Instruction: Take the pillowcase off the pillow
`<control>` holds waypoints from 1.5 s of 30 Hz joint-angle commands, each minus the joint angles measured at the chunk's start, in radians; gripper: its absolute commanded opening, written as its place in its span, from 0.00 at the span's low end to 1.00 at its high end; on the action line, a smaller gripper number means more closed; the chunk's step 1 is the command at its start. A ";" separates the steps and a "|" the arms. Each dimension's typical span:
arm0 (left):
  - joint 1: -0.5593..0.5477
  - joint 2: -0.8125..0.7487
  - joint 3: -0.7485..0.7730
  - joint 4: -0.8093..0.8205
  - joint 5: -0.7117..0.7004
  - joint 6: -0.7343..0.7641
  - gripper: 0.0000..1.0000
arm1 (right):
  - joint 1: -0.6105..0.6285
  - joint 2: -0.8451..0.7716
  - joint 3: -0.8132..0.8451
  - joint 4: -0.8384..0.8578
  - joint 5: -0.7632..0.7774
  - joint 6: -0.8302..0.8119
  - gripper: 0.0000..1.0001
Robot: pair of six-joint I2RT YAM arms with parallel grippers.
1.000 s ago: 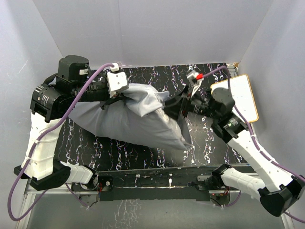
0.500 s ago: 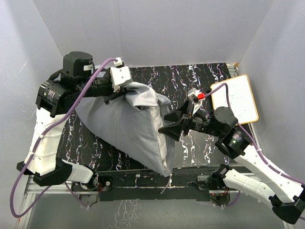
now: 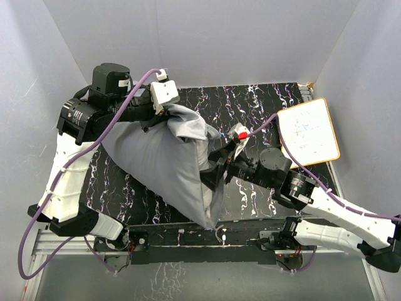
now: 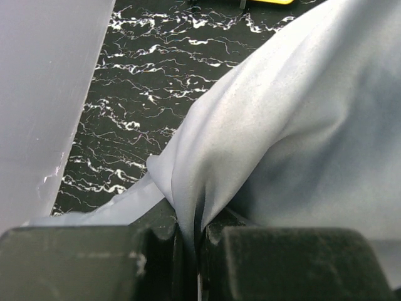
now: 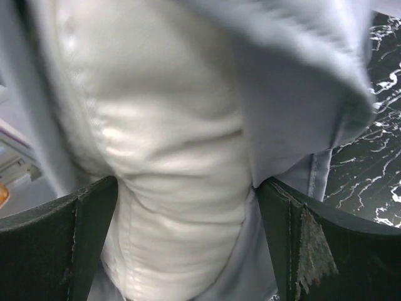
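Over the table (image 3: 263,100), the grey pillowcase (image 3: 166,166) hangs from the left gripper (image 4: 197,244) with the pillow (image 5: 169,150) inside.
Left gripper is pinched tight on a pillowcase fold. Right gripper (image 5: 188,213) has its fingers spread either side of the pillow, not clamped. Best bet: bite the white cushion only, no grey hem, then pull away from the left arm. Right wrist view shows bare pillow at the mouth; top view shows mostly grey cover.

Bulky pillowcase (image 3: 169,163) blocks centre; far table (image 3: 250,100) — seemingly — free.
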 commanded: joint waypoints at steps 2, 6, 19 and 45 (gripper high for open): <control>-0.004 -0.047 -0.004 0.178 -0.014 0.021 0.00 | 0.188 -0.001 0.070 0.042 0.263 -0.100 0.98; -0.003 -0.054 -0.034 0.202 -0.047 0.020 0.00 | 0.367 0.079 0.125 0.001 0.567 -0.145 0.98; -0.005 -0.066 0.027 0.129 0.019 -0.016 0.00 | 0.414 0.233 0.227 -0.007 0.904 -0.154 0.91; -0.004 -0.160 -0.058 0.255 -0.062 -0.077 0.00 | 0.207 0.295 0.386 0.114 0.480 -0.240 0.08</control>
